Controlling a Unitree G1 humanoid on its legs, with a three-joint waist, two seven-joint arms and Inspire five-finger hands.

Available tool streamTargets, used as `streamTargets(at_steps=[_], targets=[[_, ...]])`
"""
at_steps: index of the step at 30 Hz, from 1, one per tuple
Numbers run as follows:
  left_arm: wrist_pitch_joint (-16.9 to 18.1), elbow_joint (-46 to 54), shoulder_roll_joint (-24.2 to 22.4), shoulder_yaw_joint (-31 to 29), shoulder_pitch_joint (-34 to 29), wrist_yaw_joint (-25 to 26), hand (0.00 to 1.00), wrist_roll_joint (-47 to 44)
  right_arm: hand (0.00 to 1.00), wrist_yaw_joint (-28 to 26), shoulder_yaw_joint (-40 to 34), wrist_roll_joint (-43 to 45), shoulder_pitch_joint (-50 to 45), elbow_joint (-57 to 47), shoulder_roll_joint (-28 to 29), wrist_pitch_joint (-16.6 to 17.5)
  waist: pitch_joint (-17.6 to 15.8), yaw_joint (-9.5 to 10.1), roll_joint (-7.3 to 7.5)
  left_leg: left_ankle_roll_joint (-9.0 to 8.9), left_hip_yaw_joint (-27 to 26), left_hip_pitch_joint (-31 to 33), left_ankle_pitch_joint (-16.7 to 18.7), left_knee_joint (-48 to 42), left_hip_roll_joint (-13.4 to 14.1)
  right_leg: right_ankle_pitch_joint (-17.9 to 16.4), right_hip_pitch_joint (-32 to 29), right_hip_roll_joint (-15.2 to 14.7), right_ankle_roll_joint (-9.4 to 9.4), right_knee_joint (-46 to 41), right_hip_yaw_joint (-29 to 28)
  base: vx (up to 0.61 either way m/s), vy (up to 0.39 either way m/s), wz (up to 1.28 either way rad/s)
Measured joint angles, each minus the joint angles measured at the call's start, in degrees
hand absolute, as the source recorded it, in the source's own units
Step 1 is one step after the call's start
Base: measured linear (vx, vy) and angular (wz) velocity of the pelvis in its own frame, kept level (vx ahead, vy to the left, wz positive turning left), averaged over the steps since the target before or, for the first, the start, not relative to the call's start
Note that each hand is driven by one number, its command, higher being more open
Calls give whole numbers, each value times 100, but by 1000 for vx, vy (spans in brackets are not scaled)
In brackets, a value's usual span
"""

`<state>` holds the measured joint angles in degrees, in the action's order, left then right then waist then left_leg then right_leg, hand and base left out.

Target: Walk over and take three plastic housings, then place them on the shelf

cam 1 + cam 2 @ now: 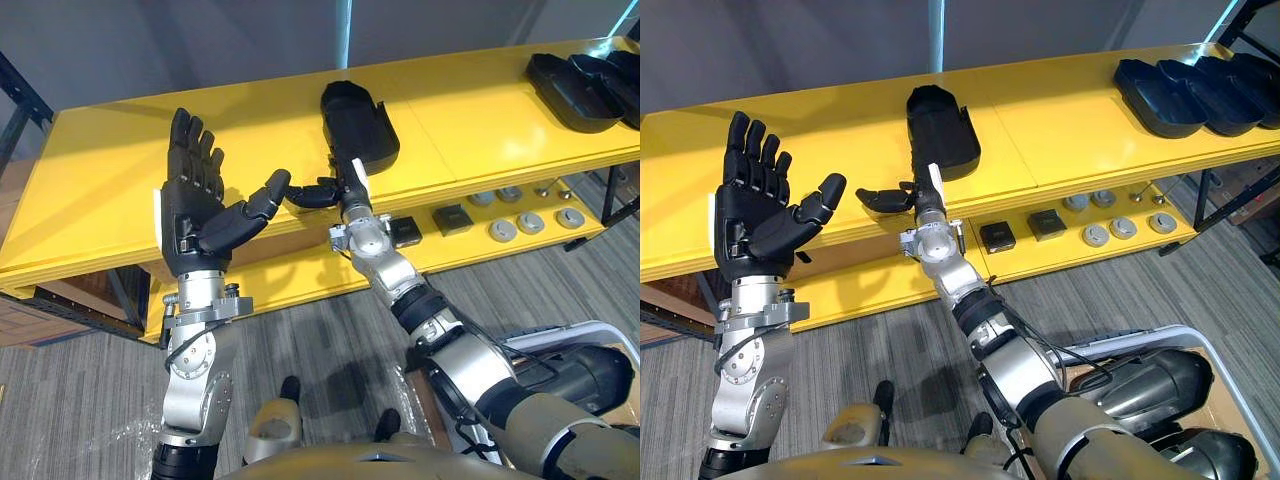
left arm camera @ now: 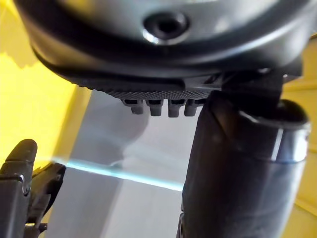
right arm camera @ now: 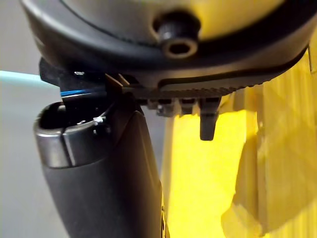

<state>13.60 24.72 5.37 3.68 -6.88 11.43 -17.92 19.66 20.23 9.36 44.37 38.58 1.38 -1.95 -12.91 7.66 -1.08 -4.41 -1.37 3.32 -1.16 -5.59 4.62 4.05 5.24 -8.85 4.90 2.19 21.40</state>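
Plastic housing (image 1: 358, 122) on shelf (image 1: 100, 200); right robot hand (image 1: 345, 188) just beside.

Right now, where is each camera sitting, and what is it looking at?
Left eye view: on the head, looking down at the yellow shelf, a black housing, the left hand and right hand.
Right eye view: just beside it, same scene.
Left wrist view: on the left arm, looking past its fingers at the shelf.
Right wrist view: on the right arm, likewise.
All four share the shelf.
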Motion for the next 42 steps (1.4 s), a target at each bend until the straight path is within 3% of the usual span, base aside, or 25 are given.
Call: streamTargets(at_steps=[14,20,25,28,34,42], targets=[[0,-5,0,0,-1,-79,100,-5,100,-322,14,10,-148,-197,-2,198,-33,-26,-2,-2,-48,-73,-30,111,3,-1,1,-4,0,2,-39,1,0,-1],[0,-6,1,-13,-77,-108,100,1,100,-987,472,15,-1107,-2261,-182,204,-44,-141,34,-5,-99,-93,-27,110,8,1,-3,-3,2,11,-90,10,3,-3],[9,-5,10,-28,-311,-108,100,26,100,-1449,501,59,-2300,-4573,-546,238,-19,-314,206,-5,-250,-204,10,169,21,-1,-9,-10,4,6,-241,4,9,-15],[10,-3,12,-30,-360,-77,100,36,100,-1779,333,310,-3297,-5137,-797,231,5,-363,292,-6,-384,-287,38,211,33,-3,-23,-11,16,-5,-365,-11,14,-18],[9,11,13,-145,-632,126,100,30,100,-2380,52,516,-4279,-5311,-1340,188,12,-582,305,-18,-527,-269,16,297,58,21,-185,4,47,-25,-519,-13,4,-14],[8,11,14,-119,-657,244,100,42,100,-1934,35,511,-4016,-5041,-1290,253,77,-596,374,-1,-490,-273,4,306,48,24,-159,-1,49,-35,-493,-3,2,1]])
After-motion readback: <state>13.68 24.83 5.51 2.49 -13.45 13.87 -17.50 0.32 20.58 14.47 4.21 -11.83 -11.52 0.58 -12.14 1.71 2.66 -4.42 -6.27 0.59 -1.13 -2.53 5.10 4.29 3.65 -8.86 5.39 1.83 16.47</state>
